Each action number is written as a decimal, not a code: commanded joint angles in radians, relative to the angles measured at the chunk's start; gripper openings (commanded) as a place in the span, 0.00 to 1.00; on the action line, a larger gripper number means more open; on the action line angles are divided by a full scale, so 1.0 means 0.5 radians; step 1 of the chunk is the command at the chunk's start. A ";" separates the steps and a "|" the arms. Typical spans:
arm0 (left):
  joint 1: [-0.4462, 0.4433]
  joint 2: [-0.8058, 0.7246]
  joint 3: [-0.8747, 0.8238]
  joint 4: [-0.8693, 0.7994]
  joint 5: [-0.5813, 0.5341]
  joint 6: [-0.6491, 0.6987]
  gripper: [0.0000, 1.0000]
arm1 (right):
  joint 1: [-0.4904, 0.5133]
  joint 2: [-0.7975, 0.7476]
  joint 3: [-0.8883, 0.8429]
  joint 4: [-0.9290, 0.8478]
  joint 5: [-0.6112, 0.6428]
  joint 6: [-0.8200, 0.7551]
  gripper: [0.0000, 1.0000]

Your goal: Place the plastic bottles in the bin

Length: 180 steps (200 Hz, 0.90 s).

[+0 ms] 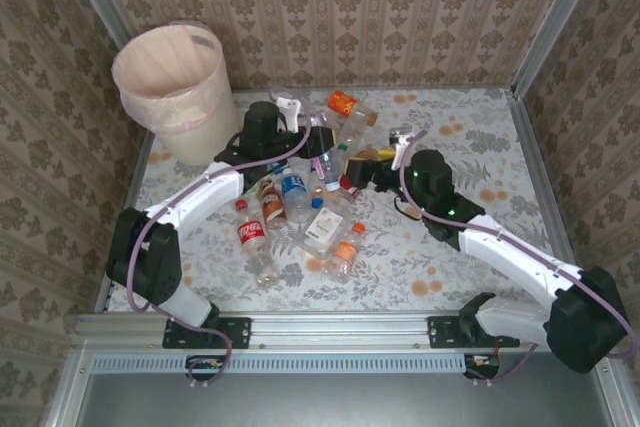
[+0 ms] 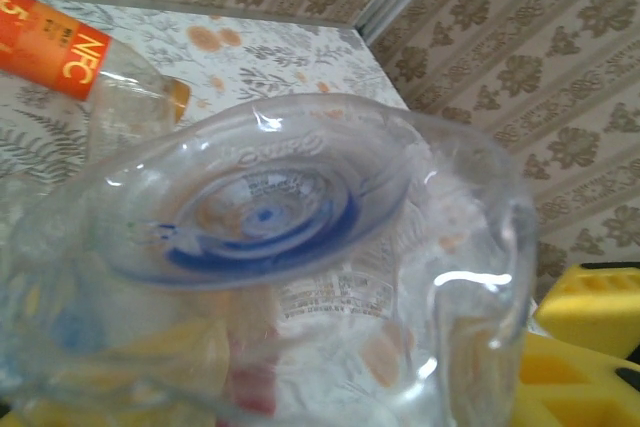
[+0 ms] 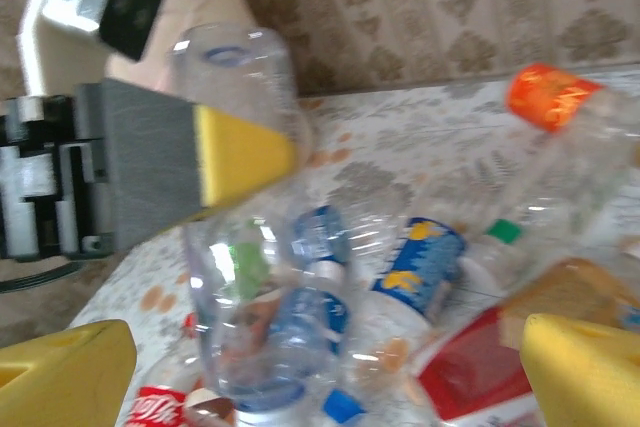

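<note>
Right wrist: my left gripper (image 3: 262, 142) pinches a clear bottle (image 3: 235, 67), right gripper (image 3: 325, 372) gapes empty, so lift high, then swing to the far-left bin (image 1: 195, 132).

The plastic bottles (image 1: 300, 202) are clear and glossy, the bin (image 1: 200, 132) smooth matt plastic, the table (image 1: 480, 257) matt

blurry orange-capped bottle (image 3: 565, 147), edge-cropped

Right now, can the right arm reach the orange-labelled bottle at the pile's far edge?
Probably yes. The right gripper is open and the orange-labelled bottle lies ahead, uncovered; the left gripper, holding a clear bottle, is aside.
</note>
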 commanded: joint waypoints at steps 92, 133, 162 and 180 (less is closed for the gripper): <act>0.087 -0.167 0.554 -0.695 -0.881 0.632 0.56 | -0.133 -0.142 -0.255 -0.121 0.467 0.123 1.00; 0.128 -0.128 0.831 -0.776 -1.258 0.908 0.56 | -0.140 -0.156 -0.294 -0.032 0.482 0.109 1.00; 0.201 -0.085 1.056 -0.811 -1.503 1.143 0.57 | -0.140 -0.177 -0.315 -0.015 0.491 0.099 1.00; 0.239 -0.050 1.193 -0.815 -1.638 1.283 0.57 | -0.140 -0.184 -0.324 -0.012 0.498 0.099 1.00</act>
